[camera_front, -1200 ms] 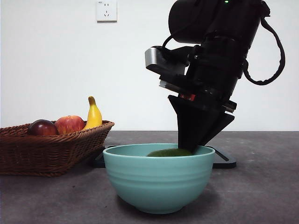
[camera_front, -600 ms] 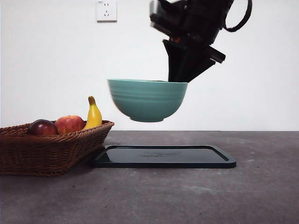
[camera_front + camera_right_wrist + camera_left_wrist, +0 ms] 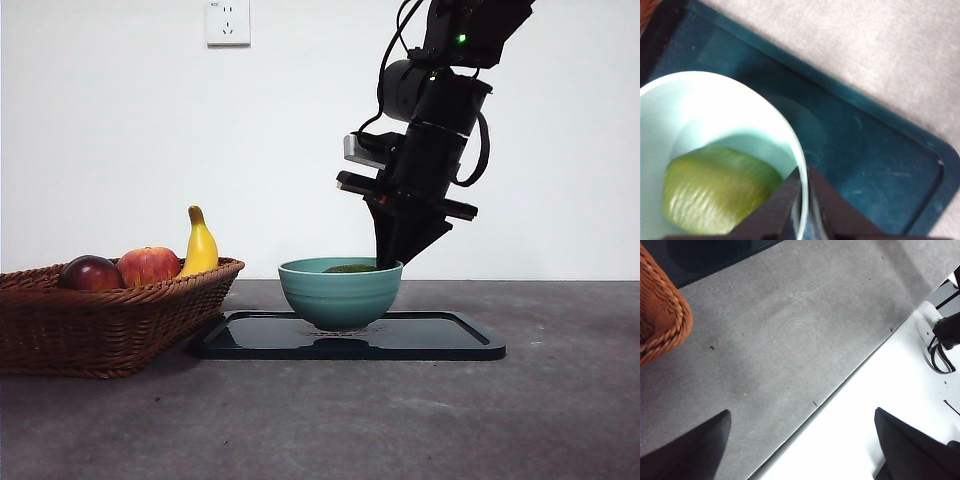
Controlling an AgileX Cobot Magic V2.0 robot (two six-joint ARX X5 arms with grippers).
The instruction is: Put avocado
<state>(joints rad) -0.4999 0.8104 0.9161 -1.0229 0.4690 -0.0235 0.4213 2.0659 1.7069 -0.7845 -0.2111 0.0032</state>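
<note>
Inside the bowl (image 3: 340, 292) the avocado (image 3: 715, 187) lies on its side; right hand (image 3: 804, 200) pinches the rim.

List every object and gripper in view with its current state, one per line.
avocado: lying inside the bowl
bowl: upright just above the tray, rim pinched by the right gripper
tray: flat on the table
right gripper: shut on the bowl rim
left gripper: open, holding nothing
basket: holding fruit
</note>
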